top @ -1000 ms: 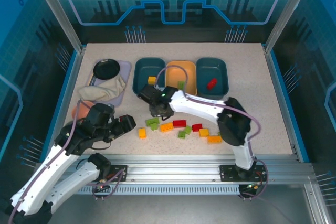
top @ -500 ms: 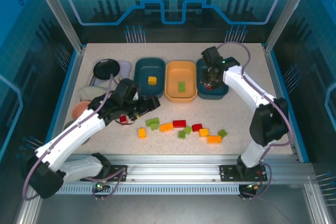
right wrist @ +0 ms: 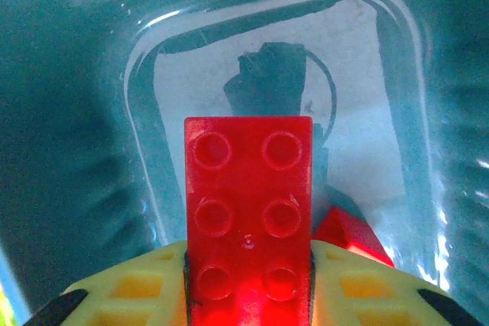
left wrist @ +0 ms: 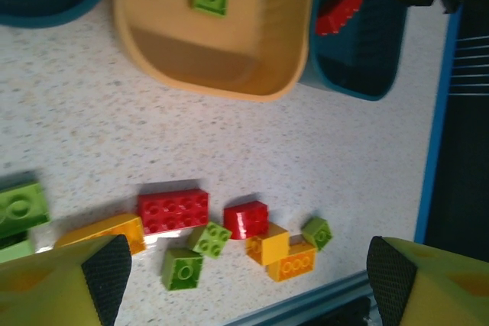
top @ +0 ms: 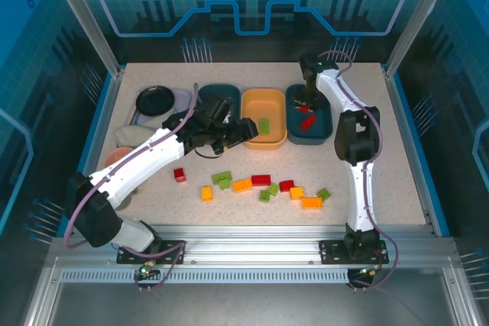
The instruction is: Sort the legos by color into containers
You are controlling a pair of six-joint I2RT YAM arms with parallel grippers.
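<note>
Sorting by colour part done. Table: three trays at back, loose bricks scattered in front. Right teal tray serves reds; second red brick lies inside. Orange tray holds green brick. Right gripper hangs over teal tray, clamped on red brick, likely placed for drop among its own colour. Left gripper spread wide, empty, by orange tray; probably free for next pick.

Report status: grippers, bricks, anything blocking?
Right gripper shut on red brick above right teal tray. Left gripper open, empty, by orange tray. Loose bricks on table; nothing blocking the drop.
</note>
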